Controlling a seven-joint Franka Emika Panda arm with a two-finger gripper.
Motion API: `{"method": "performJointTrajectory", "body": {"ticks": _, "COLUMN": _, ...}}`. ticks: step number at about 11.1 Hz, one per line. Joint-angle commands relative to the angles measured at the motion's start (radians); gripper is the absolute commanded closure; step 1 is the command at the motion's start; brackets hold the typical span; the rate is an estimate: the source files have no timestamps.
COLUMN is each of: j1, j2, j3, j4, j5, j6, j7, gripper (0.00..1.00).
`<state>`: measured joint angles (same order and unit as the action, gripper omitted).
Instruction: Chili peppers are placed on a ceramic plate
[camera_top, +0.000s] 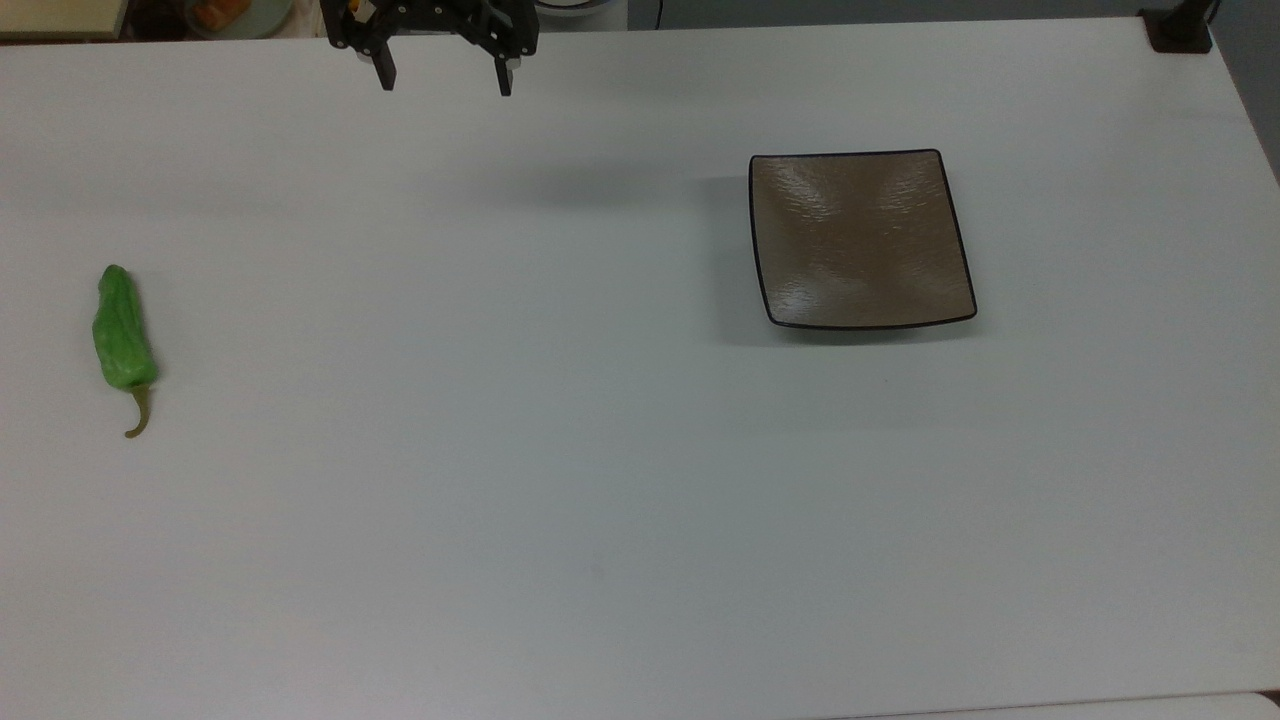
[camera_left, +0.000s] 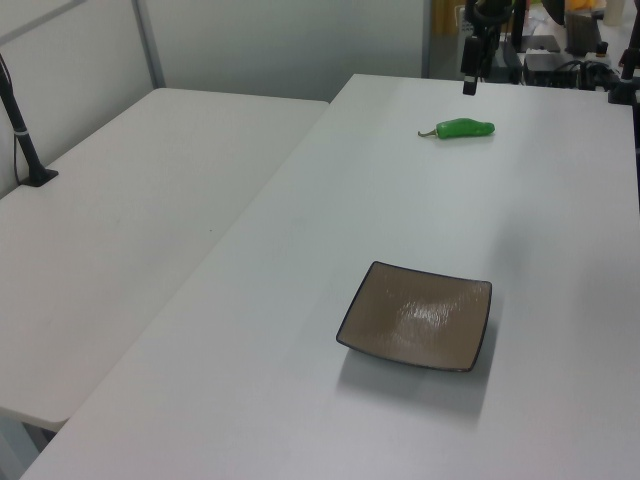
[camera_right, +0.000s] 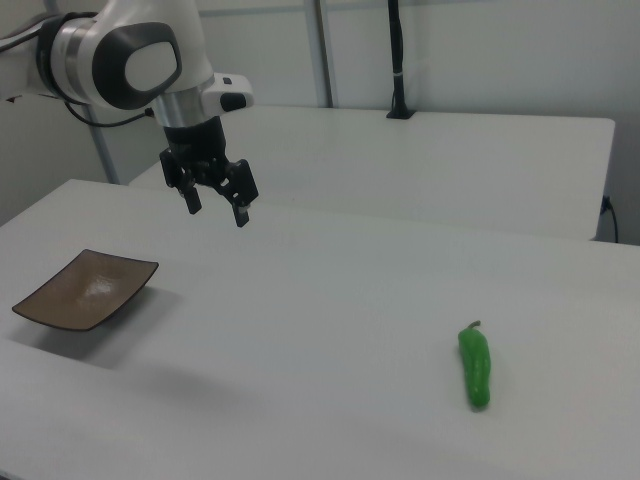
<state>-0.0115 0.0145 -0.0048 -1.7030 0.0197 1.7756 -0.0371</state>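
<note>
Far out at the top view's left, on the white table (camera_top: 560, 450): green chili pepper (camera_top: 122, 332), lying flat, long axis running nearly up-and-down the top view, blunt tip toward the top edge, thin curved olive stem (camera_top: 140, 413) toward the bottom. Well apart from the gripper (camera_top: 445, 78), off to the top view's left of the fingers and lower in the frame; nothing between the two fingers but air. Fingers (camera_top: 384, 70) spread wide, tips pointing down, raised above the tabletop near its far edge. To the top view's right of the fingers and also well apart: square brown ceramic plate (camera_top: 862, 240) with thin black rim, bare.

In the left view, pepper (camera_left: 464, 128) seen sideways, stem toward the left view's left, lying just below the hanging finger (camera_left: 468, 78); plate (camera_left: 420, 317) nearer the camera, its upturned edges plain.

In the right view, order reversed: plate (camera_right: 84, 289) at the right view's left, gripper (camera_right: 215, 205) held high, white arm (camera_right: 130, 60) above it, pepper (camera_right: 476, 367) far to the right view's right, stem pointing away from the camera.
</note>
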Motion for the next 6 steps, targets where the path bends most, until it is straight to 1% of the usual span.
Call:
{"method": "performJointTrajectory", "body": {"ticks": 1, "j1": 0.01, "j2": -0.025, "j3": -0.015, "j4": -0.026, "j5": 0.011, "j6": 0.028, "j7": -0.008, "gripper": 0.0}}
{"method": "performJointTrajectory", "body": {"ticks": 6, "j1": 0.008, "j2": -0.027, "j3": -0.015, "j4": -0.021, "j5": 0.002, "j6": 0.031, "j7": -0.007, "gripper": 0.0}}
